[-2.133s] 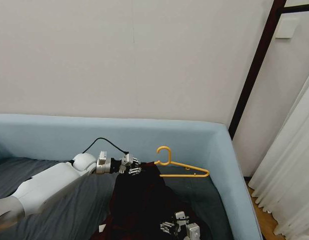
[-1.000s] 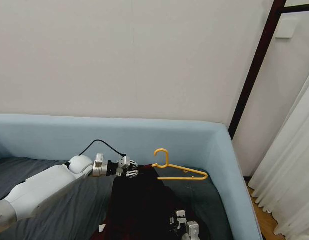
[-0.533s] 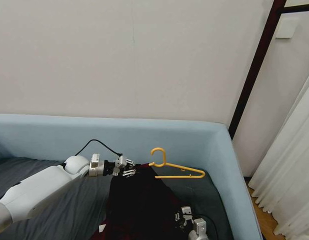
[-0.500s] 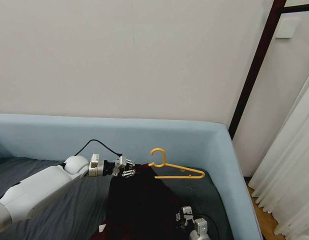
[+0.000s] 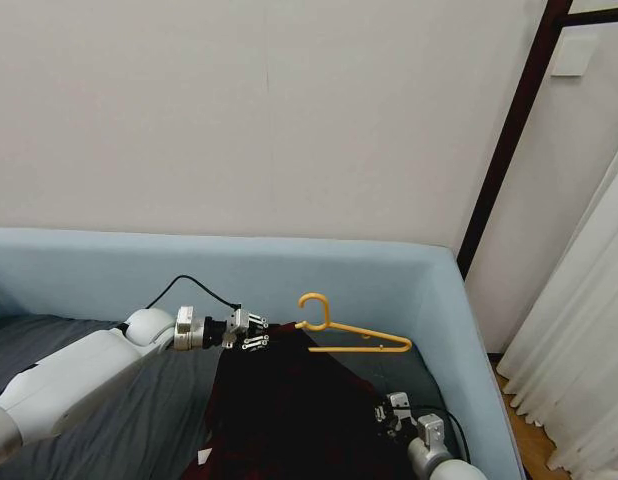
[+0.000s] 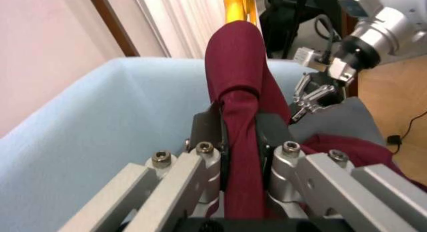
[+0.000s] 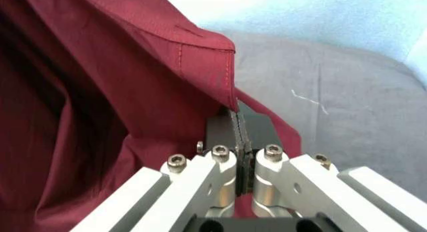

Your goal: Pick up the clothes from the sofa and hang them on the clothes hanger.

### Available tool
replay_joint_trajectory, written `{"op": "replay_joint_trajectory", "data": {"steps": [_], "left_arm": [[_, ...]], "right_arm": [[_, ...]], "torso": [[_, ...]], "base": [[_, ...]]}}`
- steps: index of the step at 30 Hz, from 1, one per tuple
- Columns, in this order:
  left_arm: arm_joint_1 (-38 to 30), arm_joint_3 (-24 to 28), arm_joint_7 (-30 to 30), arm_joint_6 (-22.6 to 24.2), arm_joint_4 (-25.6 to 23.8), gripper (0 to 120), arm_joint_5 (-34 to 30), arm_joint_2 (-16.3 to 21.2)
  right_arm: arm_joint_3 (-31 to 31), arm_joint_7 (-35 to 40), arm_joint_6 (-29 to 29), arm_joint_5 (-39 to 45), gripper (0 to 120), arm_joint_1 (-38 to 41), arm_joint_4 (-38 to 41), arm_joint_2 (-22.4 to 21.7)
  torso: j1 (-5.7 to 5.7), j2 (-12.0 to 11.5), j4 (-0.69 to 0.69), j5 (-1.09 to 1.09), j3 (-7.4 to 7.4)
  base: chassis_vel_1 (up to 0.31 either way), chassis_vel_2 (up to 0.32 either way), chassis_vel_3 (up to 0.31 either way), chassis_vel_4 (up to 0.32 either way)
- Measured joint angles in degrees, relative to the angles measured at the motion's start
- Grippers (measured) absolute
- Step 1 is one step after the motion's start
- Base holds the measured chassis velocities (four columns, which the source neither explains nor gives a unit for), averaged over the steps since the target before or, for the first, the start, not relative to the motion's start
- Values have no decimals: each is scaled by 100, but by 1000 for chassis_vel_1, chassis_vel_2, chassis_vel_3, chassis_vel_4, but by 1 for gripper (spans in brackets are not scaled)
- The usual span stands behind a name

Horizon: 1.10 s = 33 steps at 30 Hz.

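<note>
The left gripper, reaching in from the left above the grey seat cushion, is clamped on a bunched fold of the dark red fabric shirt. The yellow plastic hanger is hook up with its long axis left to right, its left end under the shirt, before the backrest of the pale blue sofa. The right gripper, near the sofa's right wall, pinches the shirt's hem.

Dark red shirt: finely woven matt cloth with a stitched hem. Hanger, at five o'clock in the head view: smooth yellow plastic, slightly glossy. Sofa: pale blue matt upholstery. Its seat, at seven o'clock, is grey cloth. Left gripper and right gripper: bare silvery metal with bolt heads and matt black pads. Left arm: smooth white shell.
</note>
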Motion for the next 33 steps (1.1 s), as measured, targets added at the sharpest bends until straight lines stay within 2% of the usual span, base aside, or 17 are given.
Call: {"op": "replay_joint_trajectory", "data": {"steps": [7,11,15,22,30,33], "left_arm": [[277,-281,-15,-407,-100,8,327,12],[386,-329,-12,-586,-176,8,339,52],[465,-342,252,-827,-169,8,159,71],[324,-224,1142,-1274,141,8,-244,-54],[-72,93,1585,-1753,589,8,-462,-232],[-157,160,1760,-1780,743,8,-603,-317]], "right_arm": [[-53,8,-90,80,0,99,63,-177],[-144,49,-128,41,0,153,77,-199],[-176,102,-150,6,0,190,34,-177],[-262,160,-176,8,0,293,-90,-192],[-334,231,-218,70,0,427,-168,-218],[-340,254,-231,75,0,443,-188,-222]], "torso": [[0,0,0,-1,0],[0,0,0,-1,0],[0,0,1,-1,0],[0,1,0,-1,0],[0,1,0,0,0],[0,1,0,-1,0]], "base": [[0,0,0,0],[0,0,0,0],[0,0,0,0],[0,0,0,0],[0,0,0,0],[0,0,0,0]]}}
